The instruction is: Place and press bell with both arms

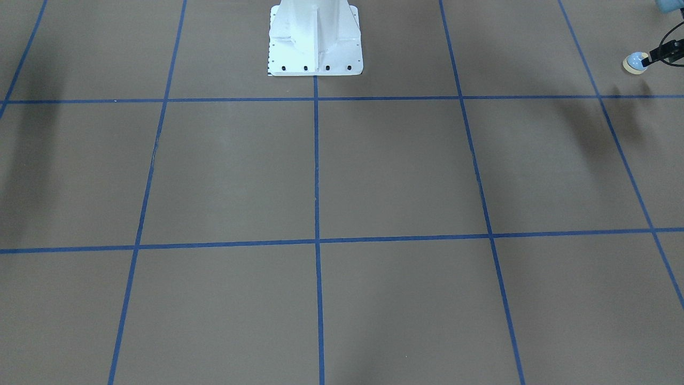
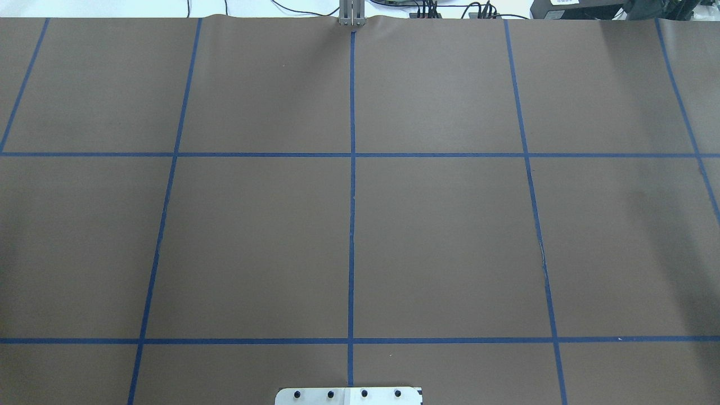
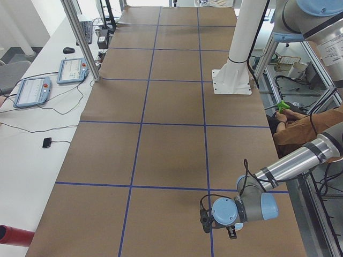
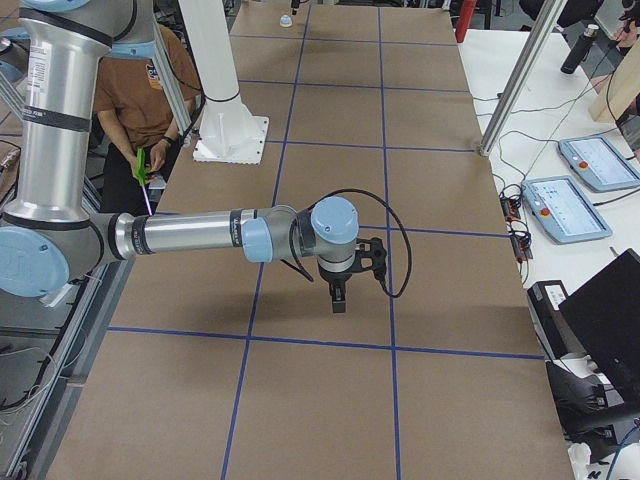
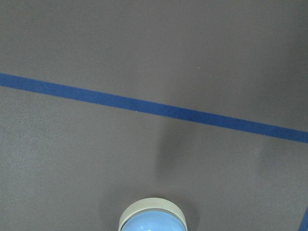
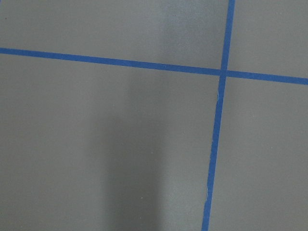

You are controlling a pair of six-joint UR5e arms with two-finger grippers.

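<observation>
Over the worktop [image 1: 395,171] the left arm [image 3: 289,168] is much the nearer: the bell [image 1: 635,62] is right at the left fingers [image 1: 647,60], just beneath them. The right arm [image 4: 190,235] hangs the right fingers [image 4: 340,298] tip-down well apart from it, with nothing visible in them and their opening impossible to tell. The front view shows a black tip touching the dome but not whether the pair clamps it; the front and left wrist views show the bell upright and round, and the overhead view shows neither.
</observation>
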